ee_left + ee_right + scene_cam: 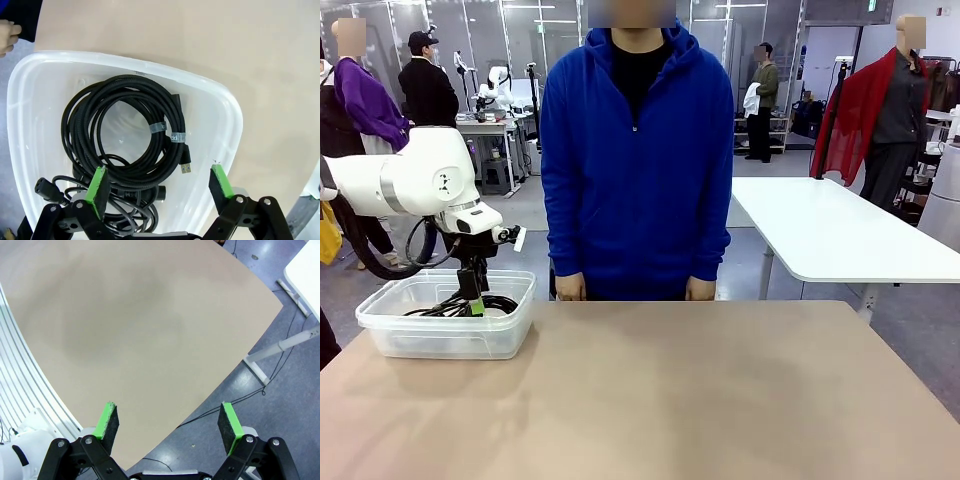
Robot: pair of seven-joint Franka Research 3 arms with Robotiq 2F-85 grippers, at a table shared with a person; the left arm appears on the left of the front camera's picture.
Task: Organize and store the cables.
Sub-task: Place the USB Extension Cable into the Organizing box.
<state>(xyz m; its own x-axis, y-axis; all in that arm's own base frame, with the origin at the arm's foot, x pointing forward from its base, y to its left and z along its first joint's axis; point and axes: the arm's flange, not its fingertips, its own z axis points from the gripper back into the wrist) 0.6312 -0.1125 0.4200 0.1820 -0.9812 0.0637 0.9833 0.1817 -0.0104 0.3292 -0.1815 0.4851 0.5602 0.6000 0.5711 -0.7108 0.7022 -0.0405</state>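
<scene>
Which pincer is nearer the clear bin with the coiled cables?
Left. The left pincer hangs open right over the coiled cables in the clear bin; the right pincer is open above bare table.

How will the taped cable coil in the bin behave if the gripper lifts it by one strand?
The taped coil would likely sag but hold its loop, since tape bands bind it. Its USB plug hangs free and may swing. It rests on other cords in the bin, so snagging seems possible.
</scene>
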